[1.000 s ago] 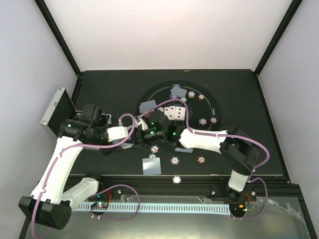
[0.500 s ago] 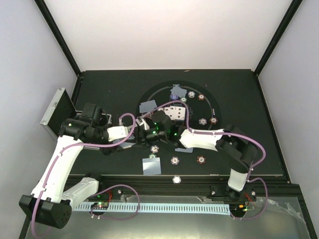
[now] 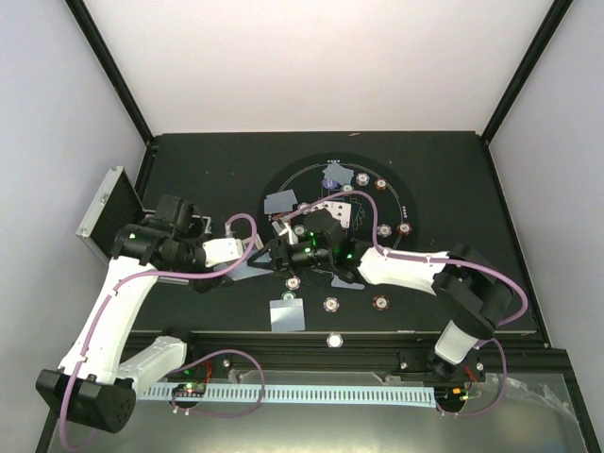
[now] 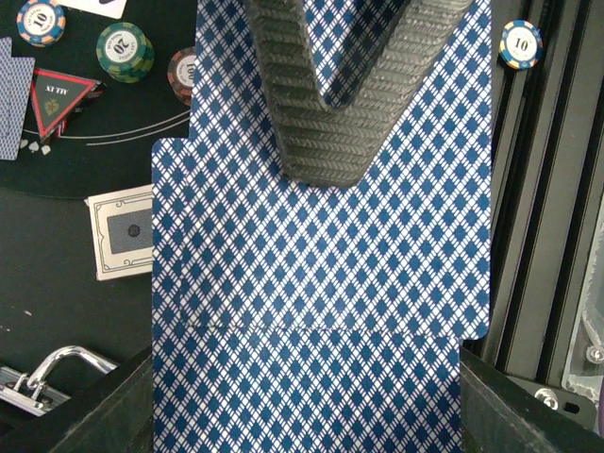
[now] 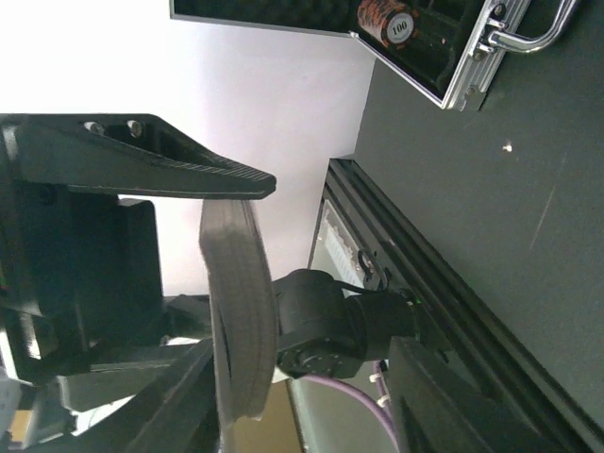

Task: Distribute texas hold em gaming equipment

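My left gripper [image 3: 243, 271] is shut on a deck of blue diamond-backed playing cards [image 4: 321, 283], which fills the left wrist view; the top card sits slightly offset. My right gripper [image 3: 281, 253] reaches the deck from the right. Its ribbed fingers [image 4: 302, 113] form a V against the top card's back. In the right wrist view the deck's edge [image 5: 241, 311] stands at the fingertips of the right gripper [image 5: 243, 262], whose jaws are apart. Striped poker chips [image 3: 331, 304] and single cards [image 3: 288, 314] lie around the round mat. The red triangle marker [image 4: 58, 99] lies near a green chip [image 4: 125, 52].
The silver ribbed case [image 3: 104, 212] lies open at the far left, with a brown chip [image 5: 387, 21] inside. A poker chip marked 10 sits on the front rail. Face-up cards [image 3: 332, 211] lie on the round mat [image 3: 408, 200]. A bordered card [image 4: 123, 231] lies beside the deck.
My right gripper has moved slightly to the right and its jaws have narrowed. The left arm and its deck have stayed put.
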